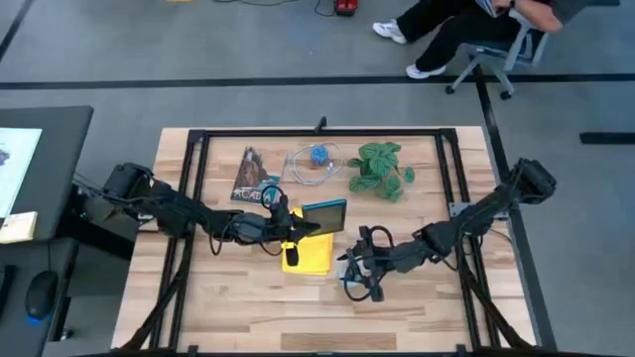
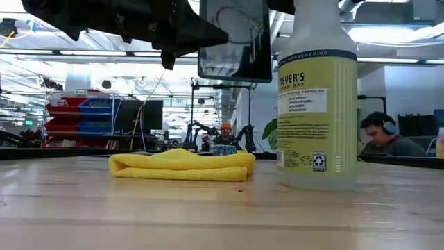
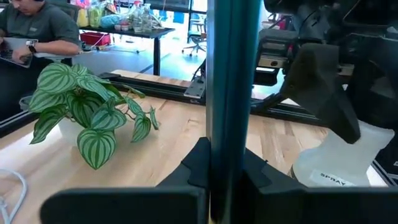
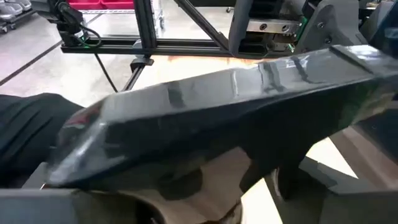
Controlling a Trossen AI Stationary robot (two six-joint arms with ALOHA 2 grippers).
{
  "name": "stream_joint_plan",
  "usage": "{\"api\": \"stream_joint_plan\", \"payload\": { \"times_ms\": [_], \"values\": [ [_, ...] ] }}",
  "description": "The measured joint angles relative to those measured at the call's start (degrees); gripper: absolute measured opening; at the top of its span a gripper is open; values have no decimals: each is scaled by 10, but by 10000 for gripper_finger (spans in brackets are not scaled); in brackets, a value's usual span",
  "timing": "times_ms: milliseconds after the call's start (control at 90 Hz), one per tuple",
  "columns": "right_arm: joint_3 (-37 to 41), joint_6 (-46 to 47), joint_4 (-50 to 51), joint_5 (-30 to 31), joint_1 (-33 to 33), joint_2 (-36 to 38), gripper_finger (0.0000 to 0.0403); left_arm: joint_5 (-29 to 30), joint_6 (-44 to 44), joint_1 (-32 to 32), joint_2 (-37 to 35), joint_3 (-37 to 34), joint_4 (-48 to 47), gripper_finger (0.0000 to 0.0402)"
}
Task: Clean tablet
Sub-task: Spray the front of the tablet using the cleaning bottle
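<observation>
The tablet (image 1: pixel 323 214), a thin dark slab with a teal edge, is held on edge above the table, with my left gripper (image 1: pixel 285 226) shut on it. In the low view the tablet (image 2: pixel 234 38) hangs high over the folded yellow cloth (image 2: pixel 182 165), which lies flat on the wood. My right gripper (image 1: pixel 359 270) is at the top of a pale green spray bottle (image 2: pixel 318 97) just right of the cloth (image 1: pixel 310 254). The bottle's grey trigger head (image 4: pixel 217 124) fills the right wrist view. My left gripper pinches the tablet between its two fingers at the left end (image 3: pixel 219 168), coming level from the table's left. The tablet's thin edge (image 3: pixel 233 74) runs upright between the fingers. It is lifted clear of the table and the cloth. My right gripper holds the spray bottle at its trigger head (image 3: pixel 317 74), reaching in from the table's right. The gripper itself hides the exact place of contact. The bottle stands upright with its base (image 2: pixel 316 182) on the table.
A striped-leaf plant (image 1: pixel 380 169), an "ACADIA" booklet (image 1: pixel 253 178) and a blue thing in a coil of white cable (image 1: pixel 316 159) lie along the far side. A black frame (image 1: pixel 317 133) rims the table. A person (image 1: pixel 466 25) sits beyond the far edge.
</observation>
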State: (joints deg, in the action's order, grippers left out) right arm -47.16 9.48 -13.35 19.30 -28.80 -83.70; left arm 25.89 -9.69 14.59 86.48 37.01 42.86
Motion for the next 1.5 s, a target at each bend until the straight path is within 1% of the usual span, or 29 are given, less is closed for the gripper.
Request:
{"api": "stream_joint_plan", "payload": {
  "times_ms": [89, 178, 244, 367, 533, 589, 644, 711, 800, 822, 911, 989, 1044, 1111, 1178, 1289, 1344, 1400, 1500],
  "values": [
    [3, -1, 28, -1, -1, -4, 273, 0, 0, 1, 0, 0, 0, 9],
    [3, 4, 33, 3, -1, -2, 283, 1, 2, 2, 0, 0, -4, 9],
    [2, 4, 35, 9, -1, -1, 285, 2, 2, 3, 0, 0, -14, 9],
    [2, 24, 44, 39, -5, -1, 286, 5, 2, 7, 0, 0, -29, 9],
    [-12, 63, 108, 76, -18, 13, 282, 27, 3, 20, 0, 0, -38, 9],
    [-17, 70, 121, 83, -24, 18, 272, 32, 6, 24, 0, 0, -39, 9],
    [-20, 76, 125, 84, -28, 21, 253, 36, 9, 28, 0, 0, -42, 9],
    [-22, 88, 133, 85, -33, 21, 216, 37, 6, 32, 0, 0, -47, 9],
    [-23, 100, 145, 89, -39, 21, 152, 43, -13, 38, 0, 0, -71, 9],
    [-23, 104, 153, 89, -41, 22, 147, 49, -18, 41, 0, 0, -79, 9],
    [-26, 134, 193, 97, -50, 30, 147, 91, -32, 58, 0, 0, -110, 9],
    [-25, 157, 229, 122, -61, 42, 147, 120, -40, 73, 0, 0, -139, 9],
    [-24, 164, 253, 140, -73, 57, 147, 130, -50, 80, 0, 0, -153, 9],
    [-22, 165, 288, 163, -87, 81, 147, 132, -62, 86, 0, -4, -157, 9],
    [-20, 179, 320, 185, -102, 109, 147, 134, -77, 89, -1, -24, -155, 9],
    [-22, 223, 381, 238, -128, 157, 147, 136, -99, 90, -1, -63, -147, 9],
    [-22, 248, 417, 253, -138, 172, 148, 137, -111, 90, -1, -81, -128, 9],
    [-22, 273, 449, 260, -145, 185, 160, 138, -119, 90, -1, -98, -110, 9],
    [-22, 301, 477, 266, -147, 203, 196, 140, -127, 91, -1, -118, -80, 9]
  ]
}}
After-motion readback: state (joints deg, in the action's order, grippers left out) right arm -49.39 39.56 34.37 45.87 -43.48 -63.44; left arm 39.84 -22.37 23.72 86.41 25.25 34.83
